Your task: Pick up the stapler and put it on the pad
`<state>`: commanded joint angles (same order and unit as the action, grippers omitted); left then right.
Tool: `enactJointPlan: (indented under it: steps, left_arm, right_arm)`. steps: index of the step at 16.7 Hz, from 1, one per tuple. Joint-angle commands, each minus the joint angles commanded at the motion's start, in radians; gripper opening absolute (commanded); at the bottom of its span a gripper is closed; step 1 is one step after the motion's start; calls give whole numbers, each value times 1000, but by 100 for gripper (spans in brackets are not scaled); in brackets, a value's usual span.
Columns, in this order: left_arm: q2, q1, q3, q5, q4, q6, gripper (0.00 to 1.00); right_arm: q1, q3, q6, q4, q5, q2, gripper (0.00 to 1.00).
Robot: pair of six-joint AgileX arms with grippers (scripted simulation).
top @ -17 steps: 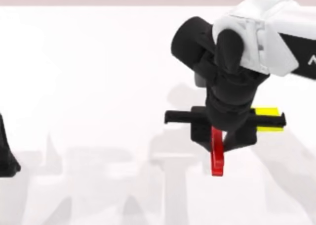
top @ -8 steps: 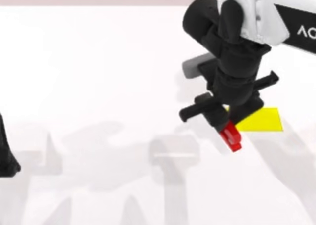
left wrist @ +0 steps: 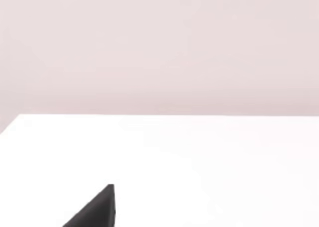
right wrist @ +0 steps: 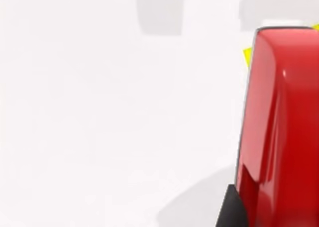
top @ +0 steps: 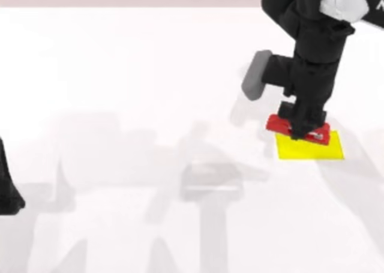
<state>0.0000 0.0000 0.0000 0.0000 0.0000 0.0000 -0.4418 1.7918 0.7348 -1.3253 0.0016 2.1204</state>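
Note:
The red stapler [top: 281,124] lies crosswise over the far edge of the yellow pad [top: 318,148], its left end sticking out past the pad's corner. My right gripper [top: 304,128] comes down from above and is shut on the stapler's middle. In the right wrist view the stapler [right wrist: 284,127] fills the side of the picture, one dark finger [right wrist: 230,211] pressed against it, with a sliver of the pad [right wrist: 246,56] behind. I cannot tell whether the stapler rests on the pad. My left gripper [top: 7,192] is parked at the left edge, open; one fingertip [left wrist: 99,209] shows over bare table.
The white table [top: 120,75] stretches left of the pad, with its far edge along the top of the top view. The right arm's grey wrist camera [top: 256,75] juts out to the left above the stapler.
My right gripper carried the stapler back and to the right, turned it from pointing forward to lying crosswise, and brought it over the pad's far edge. The left arm stayed still.

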Motion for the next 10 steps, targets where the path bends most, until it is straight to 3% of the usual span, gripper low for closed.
enactJointPlan:
  steps: [5, 10]
  left_arm:
    - [0, 0, 0, 0, 0, 0, 100]
    - [0, 0, 0, 0, 0, 0, 100]
  right_arm:
    - [90, 59, 390, -4, -1, 19, 0]
    - [127, 78, 520, 6, -3, 11, 0]
